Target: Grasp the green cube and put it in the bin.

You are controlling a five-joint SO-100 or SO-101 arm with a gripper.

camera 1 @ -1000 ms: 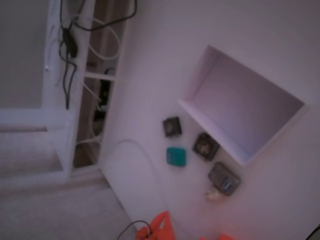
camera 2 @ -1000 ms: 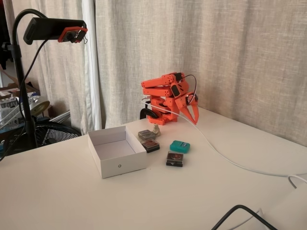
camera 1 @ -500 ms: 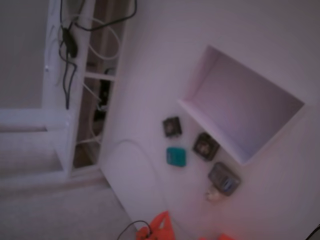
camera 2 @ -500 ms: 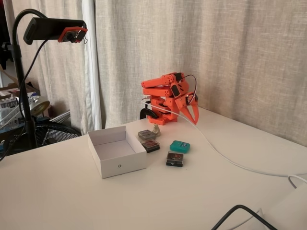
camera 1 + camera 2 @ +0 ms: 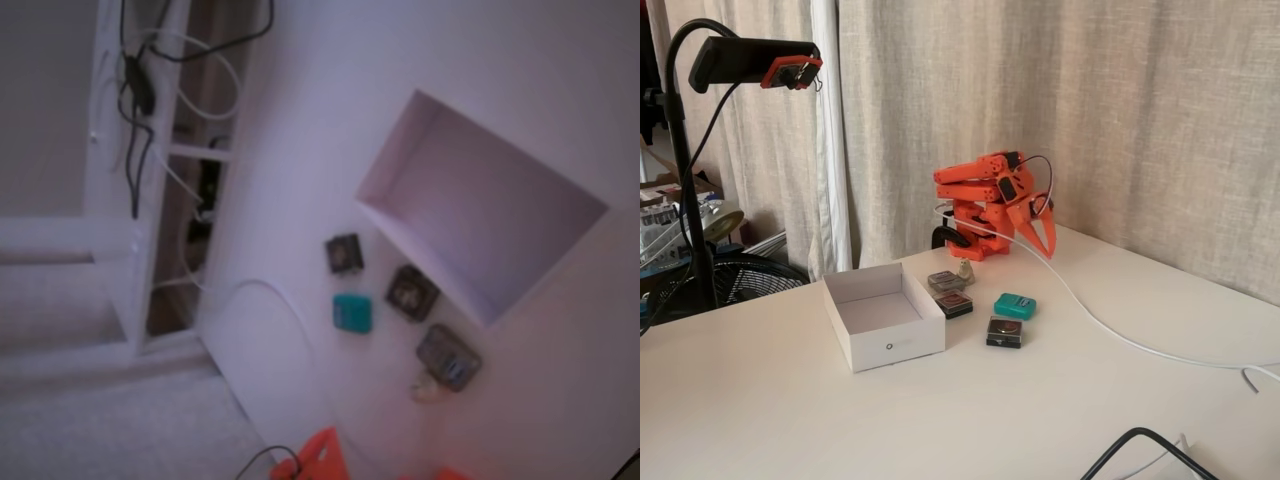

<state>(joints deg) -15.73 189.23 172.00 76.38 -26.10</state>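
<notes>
The green cube (image 5: 1015, 306) (image 5: 352, 312) lies flat on the white table, to the right of the bin in the side-on fixed view. The bin (image 5: 853, 335) (image 5: 520, 290) is a shallow white open box with nothing in it. My orange arm is folded at the back of the table. Its gripper (image 5: 1044, 242) points down, well behind and above the cube, with the fingers together and holding nothing. Only an orange tip (image 5: 320, 452) of the gripper shows at the bottom edge of the blurred fixed view from above.
Three dark squarish blocks (image 5: 946, 282) (image 5: 955, 303) (image 5: 1004, 332) lie near the bin and the cube. A white cable (image 5: 1110, 330) runs from the arm across the table's right side. A black cable (image 5: 1140, 440) crosses the front right. A camera stand (image 5: 685, 150) rises at the left.
The gripper has moved only slightly in its folded rest pose, and the white cable has shifted with it. Cube, blocks and bin have not moved.
</notes>
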